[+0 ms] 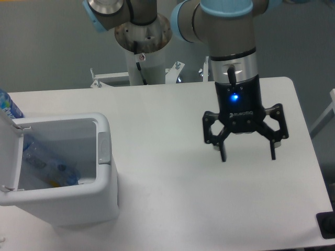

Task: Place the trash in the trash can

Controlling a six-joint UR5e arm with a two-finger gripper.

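Grey wall is seen behind a white table [172, 209] that fills most of the view, its right rounded corner visible and its near edge cut off by the frame. One arm is counted, and its one gripper [246, 155] is held above the right half of the table, fingers spread wide, nothing between them, a blue light lit on its body. One trash can [89, 204] is seen at the lower left, standing on the table with its lid [10, 157] swung open to the left; the lid is shown edge-on and partly cut by the frame, so its shape is hard to judge. A small latch tab [104, 148] is seen on the can's right wall.

Inside the can, one slim clear bottle [44, 163] can be made out, lying tilted with its long axis running from upper left down to lower right, a blue mark on its label just readable. Which end is the cap cannot be told. A small yellowish patch [54, 183] is glimpsed beneath it, too small to identify. A crumpled wrapper cannot be picked out in the can's interior; part of the floor is hidden by the near wall.

One bright blue bottle [7, 106] is cropped at the left edge behind the lid. At the lower right corner a dark object [326, 225] is cut off
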